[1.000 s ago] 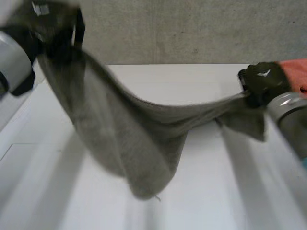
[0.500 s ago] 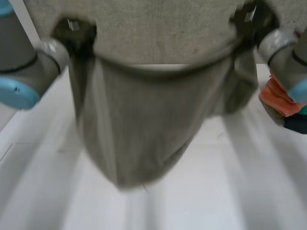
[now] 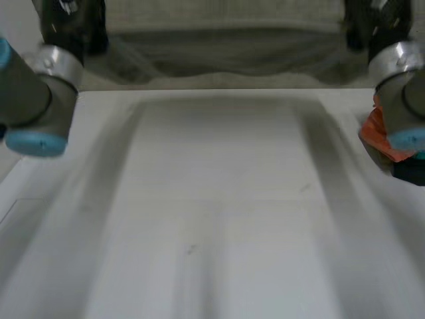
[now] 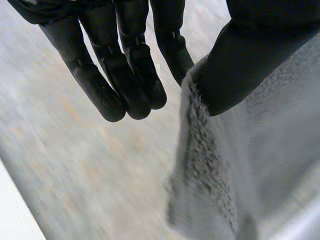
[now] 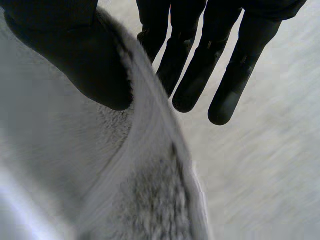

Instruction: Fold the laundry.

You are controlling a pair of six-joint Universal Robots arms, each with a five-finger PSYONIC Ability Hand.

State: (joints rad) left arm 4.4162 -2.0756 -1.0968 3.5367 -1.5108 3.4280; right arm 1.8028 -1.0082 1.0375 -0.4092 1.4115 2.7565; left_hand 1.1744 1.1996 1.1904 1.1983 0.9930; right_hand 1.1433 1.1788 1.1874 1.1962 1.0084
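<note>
Towel: The grey towel (image 3: pixel 226 50) is up in the air, past the far edge of the white table (image 3: pixel 212 199). It is pulled wide between the two hands and sags a little in the middle.
Left hand: The left hand (image 4: pixel 125 75) holds one end of the towel's top edge. Its thumb squeezes the fuzzy cloth against one finger. The other fingers are straight and close together, touching nothing.
Right hand: The right hand (image 5: pixel 220 75) holds the other end the same way. The thumb pinches the cloth against a finger, and the other fingers are straight with small gaps between them.
What changed: A second ago one hand was high and one was low, and the towel hung in a bunch. Then it hung down like a curtain over the table. Now the right hand is higher and both are level, and the towel is off the table.
What it means: I think the towel is now shaken open. No fold is made yet.
Next: It likely needs to be laid down flat, with both pinches kept tight.
Nearby: An orange cloth (image 3: pixel 375 133) lies by the right arm.
</note>
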